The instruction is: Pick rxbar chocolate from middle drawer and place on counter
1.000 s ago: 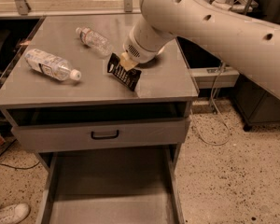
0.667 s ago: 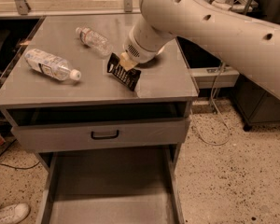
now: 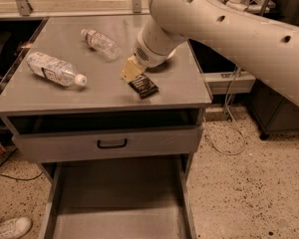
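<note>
The rxbar chocolate (image 3: 143, 86), a small black wrapper with white print, lies on the grey counter (image 3: 65, 96) near its front middle. My gripper (image 3: 131, 69) is at the end of the large white arm that comes in from the upper right. It hangs above the bar's far left end, clear of it. The middle drawer (image 3: 119, 203) is pulled out below the counter. Its flat grey floor shows nothing on it.
Two clear water bottles lie on the counter, one at the left (image 3: 55, 68) and one at the back (image 3: 100, 43). A shut drawer front with a black handle (image 3: 112, 143) sits under the counter. A white shoe (image 3: 10, 228) and cables (image 3: 229, 123) are on the speckled floor.
The bar now lies a little further right and nearer the front edge, flatter on the counter. The gripper sits slightly higher over the bar's far end.
</note>
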### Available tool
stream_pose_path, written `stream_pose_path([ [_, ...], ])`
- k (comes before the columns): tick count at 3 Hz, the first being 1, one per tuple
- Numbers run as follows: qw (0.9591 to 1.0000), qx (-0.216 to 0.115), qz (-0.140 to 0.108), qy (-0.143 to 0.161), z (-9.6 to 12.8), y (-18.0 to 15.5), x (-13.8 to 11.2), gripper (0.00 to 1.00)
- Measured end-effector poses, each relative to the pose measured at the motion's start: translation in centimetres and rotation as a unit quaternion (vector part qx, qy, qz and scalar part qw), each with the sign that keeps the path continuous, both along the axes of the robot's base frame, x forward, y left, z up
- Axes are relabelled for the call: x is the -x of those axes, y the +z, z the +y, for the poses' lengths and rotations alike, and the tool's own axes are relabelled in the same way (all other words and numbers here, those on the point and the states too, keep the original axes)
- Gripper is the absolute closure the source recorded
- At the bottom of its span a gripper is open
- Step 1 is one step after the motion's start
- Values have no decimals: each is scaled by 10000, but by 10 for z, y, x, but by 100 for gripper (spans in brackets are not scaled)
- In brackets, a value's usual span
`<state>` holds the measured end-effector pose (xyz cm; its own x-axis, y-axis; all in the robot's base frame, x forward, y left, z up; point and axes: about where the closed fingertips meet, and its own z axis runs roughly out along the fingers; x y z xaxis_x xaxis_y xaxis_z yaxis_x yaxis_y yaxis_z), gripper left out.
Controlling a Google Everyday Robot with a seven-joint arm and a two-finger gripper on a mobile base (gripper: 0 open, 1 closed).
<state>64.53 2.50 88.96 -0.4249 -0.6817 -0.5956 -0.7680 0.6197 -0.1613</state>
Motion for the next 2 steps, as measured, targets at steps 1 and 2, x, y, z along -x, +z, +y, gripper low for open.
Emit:
stream_pose_path([
  [1,10000,0,0,0,0,0,0,0],
  [2,10000,0,0,0,0,0,0,0],
])
